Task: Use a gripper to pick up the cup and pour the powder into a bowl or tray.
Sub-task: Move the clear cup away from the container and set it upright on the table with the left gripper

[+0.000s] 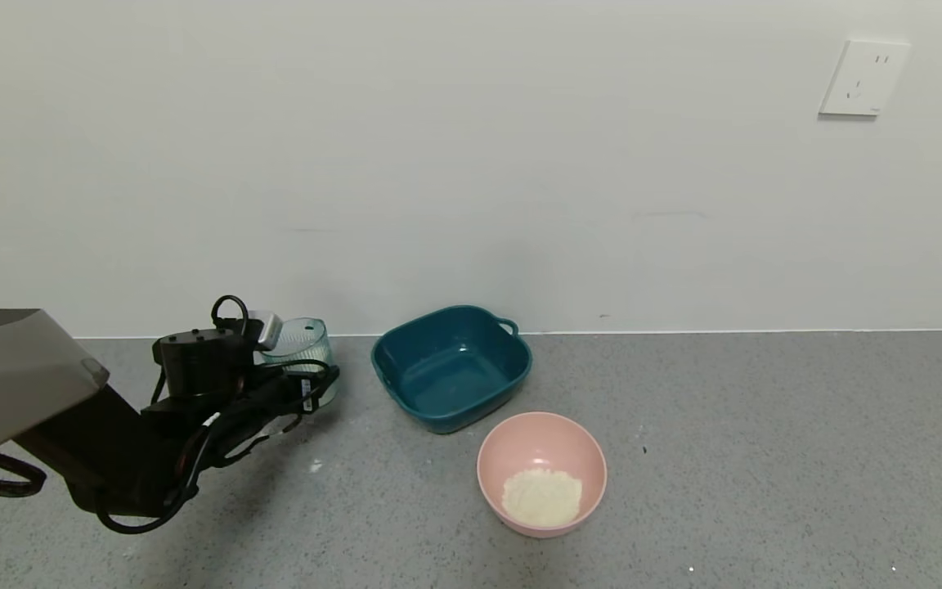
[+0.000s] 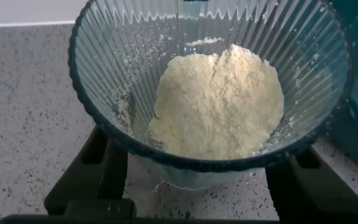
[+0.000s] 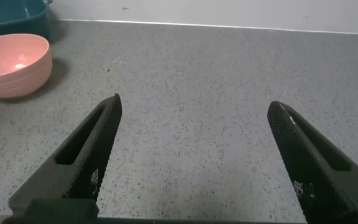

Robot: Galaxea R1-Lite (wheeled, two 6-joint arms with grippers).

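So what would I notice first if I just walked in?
Probably the pink bowl at the front, with white powder heaped inside. Behind it sits a dark teal tray by the wall. Over on the left, the left gripper is around a ribbed see-through cup that holds more powder.

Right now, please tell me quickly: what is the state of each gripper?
Left gripper: closed around the cup, which contains powder.
Right gripper: open, holding nothing, well above the grey counter.
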